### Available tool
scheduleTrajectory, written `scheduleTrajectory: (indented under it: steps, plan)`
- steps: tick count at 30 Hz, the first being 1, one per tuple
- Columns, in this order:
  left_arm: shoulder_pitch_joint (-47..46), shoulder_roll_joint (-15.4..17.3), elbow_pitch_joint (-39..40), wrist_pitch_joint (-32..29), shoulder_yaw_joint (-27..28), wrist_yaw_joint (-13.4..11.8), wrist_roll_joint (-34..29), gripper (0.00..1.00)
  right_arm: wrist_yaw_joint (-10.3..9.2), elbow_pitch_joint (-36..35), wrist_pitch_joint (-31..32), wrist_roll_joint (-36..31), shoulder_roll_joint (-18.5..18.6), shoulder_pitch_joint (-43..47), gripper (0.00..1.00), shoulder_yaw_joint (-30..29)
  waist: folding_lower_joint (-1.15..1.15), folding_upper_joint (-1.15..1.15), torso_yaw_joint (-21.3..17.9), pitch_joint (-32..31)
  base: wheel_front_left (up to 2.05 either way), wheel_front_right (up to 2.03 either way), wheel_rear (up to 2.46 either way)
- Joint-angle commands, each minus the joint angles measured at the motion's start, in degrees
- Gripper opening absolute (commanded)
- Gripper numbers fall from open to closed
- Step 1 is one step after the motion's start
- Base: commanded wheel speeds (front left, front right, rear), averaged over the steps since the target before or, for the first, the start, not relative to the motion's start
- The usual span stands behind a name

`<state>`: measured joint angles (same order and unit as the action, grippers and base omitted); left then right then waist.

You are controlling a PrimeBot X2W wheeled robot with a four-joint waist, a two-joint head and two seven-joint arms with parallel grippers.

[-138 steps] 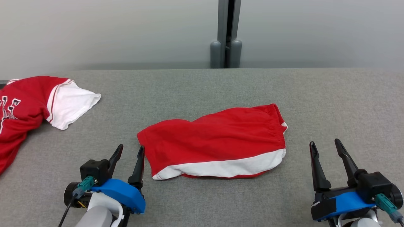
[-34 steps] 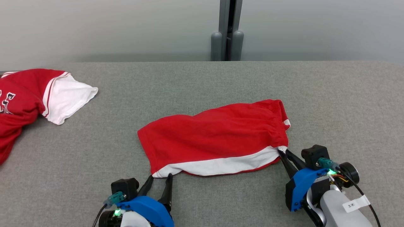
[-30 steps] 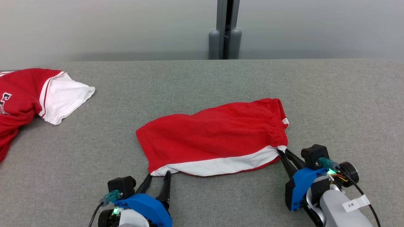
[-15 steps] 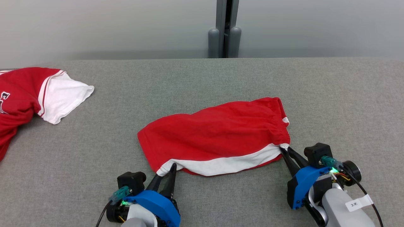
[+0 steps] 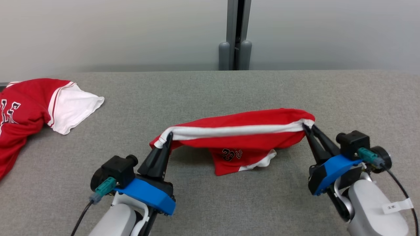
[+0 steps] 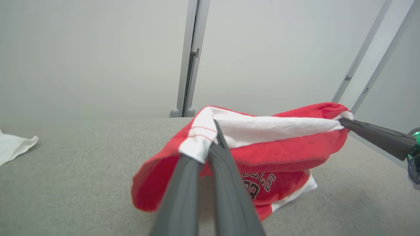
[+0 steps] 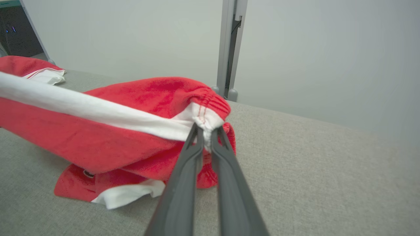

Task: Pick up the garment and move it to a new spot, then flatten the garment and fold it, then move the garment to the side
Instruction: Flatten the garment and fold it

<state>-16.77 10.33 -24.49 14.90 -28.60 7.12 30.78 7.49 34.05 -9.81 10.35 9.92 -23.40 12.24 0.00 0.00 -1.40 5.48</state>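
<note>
The garment (image 5: pixel 242 144) is a pair of red shorts with a white side stripe and a dark print, held up off the grey table (image 5: pixel 210 91) by two corners. My left gripper (image 5: pixel 168 137) is shut on its white left corner (image 6: pixel 197 144). At the other end my right gripper (image 5: pixel 308 126) is shut on the waistband corner (image 7: pixel 205 123). The white stripe stretches between the two grips, and the lower leg of the shorts (image 6: pixel 272 186) hangs down and rests on the table.
A second red and white garment (image 5: pixel 36 108) lies crumpled at the table's far left. A grey post (image 5: pixel 235 36) stands behind the table against the pale wall. Bare grey tabletop surrounds the held shorts.
My left gripper has closed on the near left corner of the shorts. Both grippers have then risen, lifting the near edge so the shorts hang between them, printed side showing.
</note>
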Motion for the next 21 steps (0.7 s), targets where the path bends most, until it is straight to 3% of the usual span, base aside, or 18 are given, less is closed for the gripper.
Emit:
scheduleTrajectory:
  steps: [1, 6, 11, 14, 18, 21]
  plan:
    - [-0.31, 2.01, 4.04, 0.29, 0.35, 0.02, -1.32, 0.00, 0.01, -3.25, -0.09, 0.57, 1.30, 0.29, 0.00, -0.67, 0.00, 0.00, 0.04, -0.57, 0.00, 0.00, 0.00]
    - [-2.51, 8.42, 18.37, -2.95, 1.44, -0.61, -4.02, 0.00, 0.01, -17.11, 3.15, 1.19, 3.14, 1.81, 0.00, -2.55, 0.00, 0.00, -0.03, -1.89, 0.00, 0.00, 0.00]
    - [-7.20, 14.79, 32.97, -11.48, 3.61, -0.56, -4.38, 0.00, 0.01, -33.92, 9.23, 0.67, 4.89, 1.70, 0.00, -4.28, 0.00, 0.00, -0.54, -1.78, 0.00, 0.00, 0.00]
    - [-11.65, 16.95, 38.61, -16.82, 5.03, -0.29, -2.28, 0.00, 0.01, -41.91, 13.40, 0.46, 5.62, 0.04, 0.00, -4.60, 0.00, 0.00, -0.93, -0.63, 0.00, 0.00, 0.00]
    - [-19.23, 19.51, 40.71, -21.82, 4.94, 0.04, -1.18, 0.00, 0.01, -46.65, 17.60, 0.36, 6.28, -3.69, 0.00, -4.05, 0.00, 0.00, -1.50, 2.27, 0.00, 0.00, 0.00]
    - [-24.96, 20.68, 38.18, -23.99, 4.03, 0.27, -0.05, 0.00, 0.01, -45.09, 19.24, 1.82, 5.56, -8.16, 0.00, -2.88, 0.00, 0.00, -1.91, 5.29, 0.00, 0.00, 0.00]
